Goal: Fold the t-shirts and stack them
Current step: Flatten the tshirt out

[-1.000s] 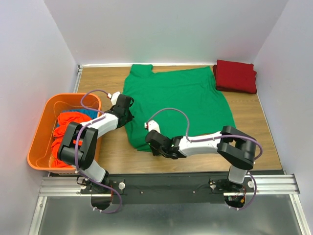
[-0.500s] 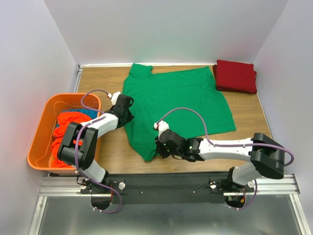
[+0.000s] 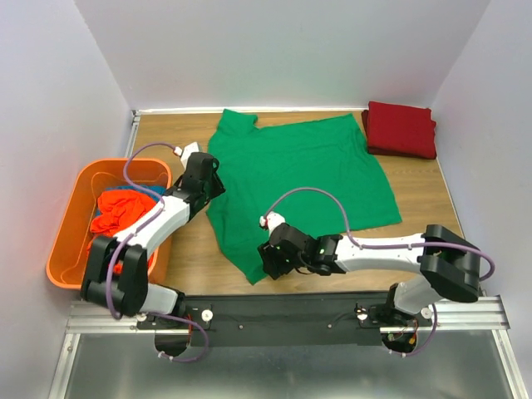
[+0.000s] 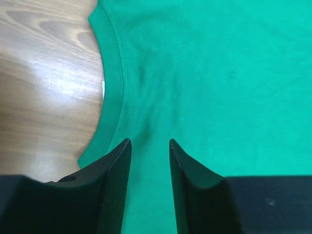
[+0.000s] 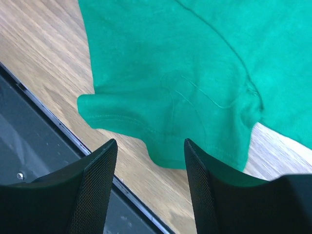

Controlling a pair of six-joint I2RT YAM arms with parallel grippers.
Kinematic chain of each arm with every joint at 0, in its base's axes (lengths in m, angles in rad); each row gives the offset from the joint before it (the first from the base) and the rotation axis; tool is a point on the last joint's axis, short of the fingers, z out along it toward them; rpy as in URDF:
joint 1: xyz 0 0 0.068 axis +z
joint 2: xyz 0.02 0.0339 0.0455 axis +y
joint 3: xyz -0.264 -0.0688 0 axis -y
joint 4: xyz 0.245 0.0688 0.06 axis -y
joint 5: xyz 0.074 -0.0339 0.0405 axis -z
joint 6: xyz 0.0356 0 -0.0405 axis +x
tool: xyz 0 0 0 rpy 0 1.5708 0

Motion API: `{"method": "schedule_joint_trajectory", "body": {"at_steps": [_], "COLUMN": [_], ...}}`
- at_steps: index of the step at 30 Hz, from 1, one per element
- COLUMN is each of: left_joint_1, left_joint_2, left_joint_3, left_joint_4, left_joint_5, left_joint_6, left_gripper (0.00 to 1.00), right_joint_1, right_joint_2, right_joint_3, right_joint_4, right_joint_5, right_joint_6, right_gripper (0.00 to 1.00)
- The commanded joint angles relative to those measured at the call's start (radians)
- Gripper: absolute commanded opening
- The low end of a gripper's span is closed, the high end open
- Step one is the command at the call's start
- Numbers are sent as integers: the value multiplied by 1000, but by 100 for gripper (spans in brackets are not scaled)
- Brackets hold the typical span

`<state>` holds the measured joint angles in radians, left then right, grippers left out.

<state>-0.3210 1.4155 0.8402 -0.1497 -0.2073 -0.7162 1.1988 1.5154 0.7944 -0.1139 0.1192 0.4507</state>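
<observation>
White-walled enclosure, wooden tabletop [image 3: 432, 216], two arms mounted on a black rail [image 3: 283, 309] at its near edge.

Left gripper [image 4: 149, 144]: fingers apart with a narrow gap, nothing pinched. It hangs over the bright green cotton t-shirt [image 4: 219, 73], which shows through the gap. The ribbed neck band [image 4: 114, 73] curves away just ahead and to the left of the fingertips; bare wood lies beyond it.

Right gripper [image 5: 151, 141]: fingers set wider, nothing held. Directly below and between them lies a short sleeve [image 5: 195, 117] of the same shirt, its hem rumpled. Wood and the black rail lie to the left of the fingers.

In the top view the left gripper [image 3: 208, 174] sits at the shirt's left edge and the right gripper [image 3: 270, 262] at its near-left corner. The green t-shirt [image 3: 299, 174] lies spread flat beyond both. A folded dark red t-shirt [image 3: 401, 129] rests at the far right corner, apart from the green one. Outboard of the left arm stands an orange plastic bin [image 3: 62, 241] holding a crumpled orange-red shirt [image 3: 116, 212] and a blue shirt [image 3: 125, 193].
</observation>
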Motion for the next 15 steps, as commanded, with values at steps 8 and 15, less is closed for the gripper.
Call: {"method": "schedule_joint_trajectory", "body": {"at_steps": [8,15], "left_joint_1": [-76,-209], "left_joint_2": [-311,-403], "left_joint_3": [-140,-263], "left_joint_4": [-226,-292], "left_joint_5": [-141,-156], "left_joint_6": [-126,-316], "left_gripper": [47,46], "right_joint_1": [10,8], "right_joint_2": [-117,46], "right_joint_3": [41,115], "right_joint_4": [-53,-40], "right_joint_5": [131,80], "right_joint_6": [63,83], "right_gripper": [53,36]}}
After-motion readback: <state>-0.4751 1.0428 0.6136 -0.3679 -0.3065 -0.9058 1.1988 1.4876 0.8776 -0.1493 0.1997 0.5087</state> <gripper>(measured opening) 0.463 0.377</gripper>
